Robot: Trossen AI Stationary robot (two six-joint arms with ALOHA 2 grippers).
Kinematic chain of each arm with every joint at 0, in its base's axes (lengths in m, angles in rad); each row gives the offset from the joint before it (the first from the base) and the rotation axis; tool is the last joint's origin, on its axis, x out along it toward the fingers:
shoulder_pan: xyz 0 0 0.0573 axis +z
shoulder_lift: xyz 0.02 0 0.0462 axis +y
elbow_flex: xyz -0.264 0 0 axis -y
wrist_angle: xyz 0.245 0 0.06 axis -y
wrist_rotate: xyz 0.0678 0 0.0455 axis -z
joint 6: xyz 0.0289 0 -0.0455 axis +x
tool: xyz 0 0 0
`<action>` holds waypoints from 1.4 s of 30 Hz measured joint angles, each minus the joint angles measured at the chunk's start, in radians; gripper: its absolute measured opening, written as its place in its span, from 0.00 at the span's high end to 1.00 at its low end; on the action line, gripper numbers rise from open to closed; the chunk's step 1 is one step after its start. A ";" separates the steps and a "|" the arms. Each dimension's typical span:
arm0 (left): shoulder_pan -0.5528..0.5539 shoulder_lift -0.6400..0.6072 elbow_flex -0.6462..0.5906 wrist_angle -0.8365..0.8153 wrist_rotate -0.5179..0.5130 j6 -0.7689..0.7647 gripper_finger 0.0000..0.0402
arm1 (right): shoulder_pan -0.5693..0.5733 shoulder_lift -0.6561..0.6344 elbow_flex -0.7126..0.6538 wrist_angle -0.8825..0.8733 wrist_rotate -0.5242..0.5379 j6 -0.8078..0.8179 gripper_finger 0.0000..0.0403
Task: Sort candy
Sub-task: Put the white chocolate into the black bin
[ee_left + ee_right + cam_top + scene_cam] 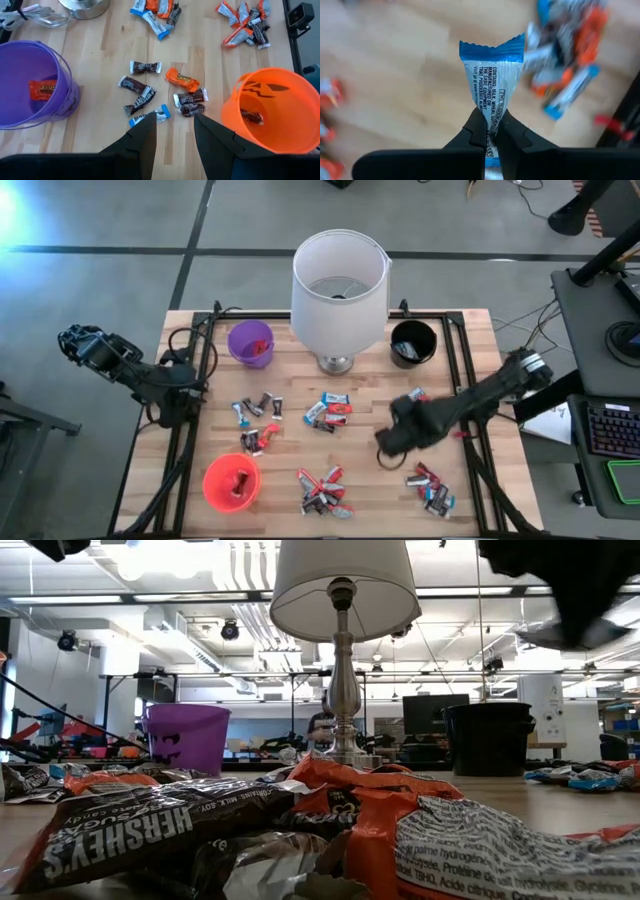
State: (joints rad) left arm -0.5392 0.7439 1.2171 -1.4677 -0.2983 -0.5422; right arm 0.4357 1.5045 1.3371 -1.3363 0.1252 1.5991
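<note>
1. Two grippers we see: right gripper (490,131) pinches a blue-white candy (492,85) above the table's right side.
2. Left gripper (173,131) hovers part-open, empty, at the left edge.
3. Loose candy piles (322,492) lie mid-table.

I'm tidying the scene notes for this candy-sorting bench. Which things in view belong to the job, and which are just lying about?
Belonging to the job:
- scattered small foil-wrapped candy bars
- blue-and-white wrapped candy bar pinched in the right claw
- purple plastic cup, orange plastic cup, black plastic cup
- left claw, open at the table's left edge

Just lying about:
- white-shaded metal table lamp
- coiled cable
</note>
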 joint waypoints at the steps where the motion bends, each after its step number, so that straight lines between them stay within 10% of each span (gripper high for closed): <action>1: 0.000 -0.001 0.000 0.000 -0.003 -0.002 0.72 | -0.024 -0.026 -0.003 -0.009 0.024 -0.023 0.97; 13: 0.000 -0.007 0.000 0.000 -0.065 -0.062 0.72 | -0.443 -0.317 -0.037 -0.051 0.240 -0.395 0.97; 25: 0.000 -0.007 0.000 -0.001 -0.221 -0.149 0.72 | -0.919 -0.327 -0.038 0.011 0.148 -0.869 0.97; 42: 0.000 -0.007 0.000 -0.016 -0.314 -0.206 0.72 | -1.042 -0.283 -0.038 0.122 0.101 -1.060 0.85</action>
State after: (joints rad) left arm -0.5388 0.7372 1.2171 -1.4837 -0.6121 -0.7486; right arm -0.6063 1.2219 1.2995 -1.2147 0.2260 0.5388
